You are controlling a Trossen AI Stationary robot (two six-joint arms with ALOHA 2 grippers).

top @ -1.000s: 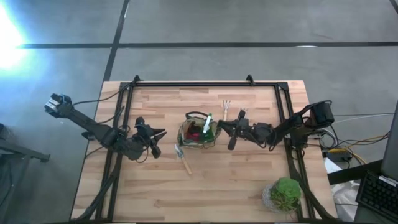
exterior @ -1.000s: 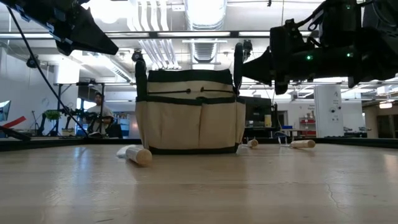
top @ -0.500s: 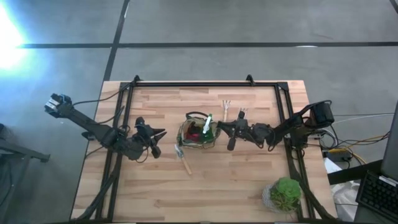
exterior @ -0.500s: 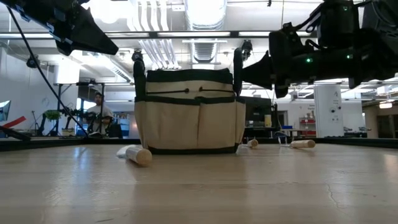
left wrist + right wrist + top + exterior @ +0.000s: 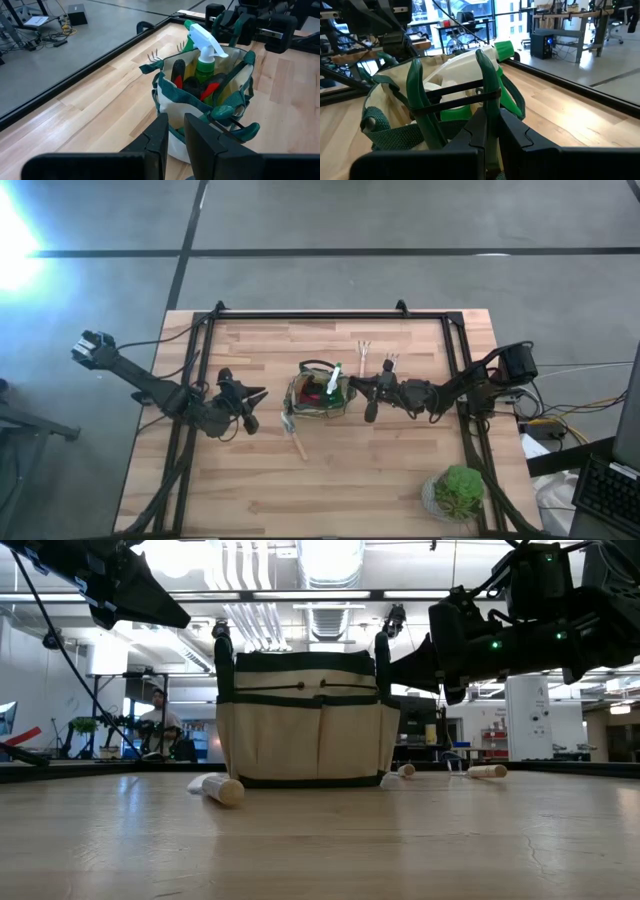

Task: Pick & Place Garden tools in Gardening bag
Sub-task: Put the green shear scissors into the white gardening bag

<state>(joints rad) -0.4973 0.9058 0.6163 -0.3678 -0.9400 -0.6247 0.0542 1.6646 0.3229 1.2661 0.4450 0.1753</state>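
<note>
Khaki fabric gardening bag [image 5: 318,393] stands mid-desk, already holding the green spray bottle [image 5: 206,55]. Right claw [image 5: 357,383], just beside the bag's rim, is pressed together on a green bag handle [image 5: 487,80]; judged, it should hold the mouth steady. Left claw [image 5: 262,393], narrowly parted and empty, waits on the bag's other side, nearest the wooden-handled trowel [image 5: 296,438] lying against the bag.

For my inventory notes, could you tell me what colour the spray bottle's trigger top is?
White, on a green spray bottle standing in the gardening bag; the left wrist view shows it best.
</note>
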